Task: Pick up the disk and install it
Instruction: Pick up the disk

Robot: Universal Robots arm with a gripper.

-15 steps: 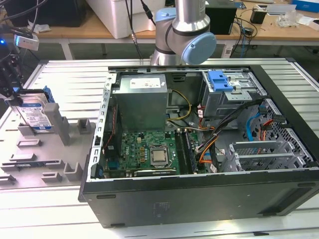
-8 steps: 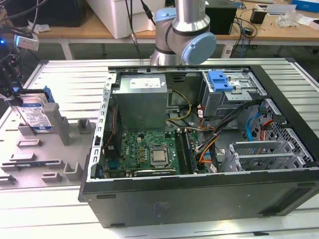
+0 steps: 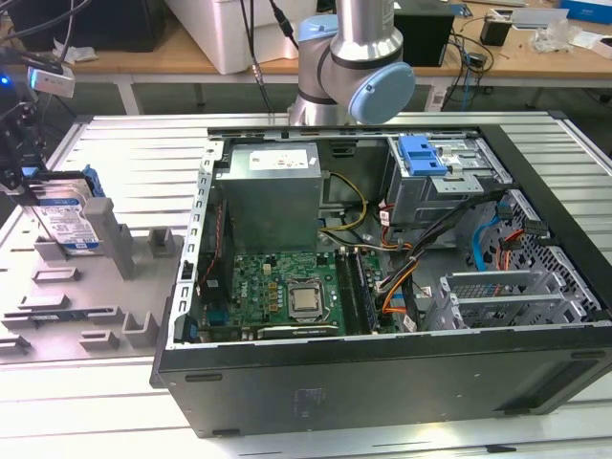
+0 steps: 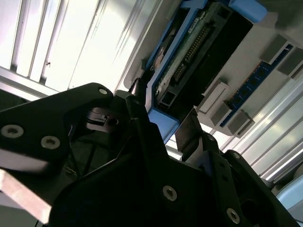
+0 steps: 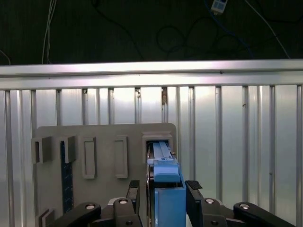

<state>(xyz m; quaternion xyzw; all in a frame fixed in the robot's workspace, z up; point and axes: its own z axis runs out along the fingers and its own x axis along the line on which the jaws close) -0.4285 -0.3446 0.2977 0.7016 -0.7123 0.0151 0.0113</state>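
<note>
The disk [image 3: 69, 222] is silver with a white-and-blue label and a blue frame, the hand [image 5: 163, 188] black, the counter [image 3: 134, 143] ribbed silver-grey, the holder plate [image 3: 86, 287] plain grey, and the computer case [image 3: 382, 382] black around a green circuit board [image 3: 258, 282] and a blue drive tray [image 3: 423, 155].

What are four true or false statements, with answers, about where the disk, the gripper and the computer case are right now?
1. The rectangular silver metal disk with a blue plastic frame stands on edge in the grey slotted fixture. True.
2. The disk sits inside the black metal computer case. False: it is in the fixture, outside the case, on the exterior view's left.
3. The case lies open, with its green motherboard showing. True.
4. The gripper hangs over the motherboard. False: it is at the disk, whose blue frame runs through its middle in the first wrist view.
</note>
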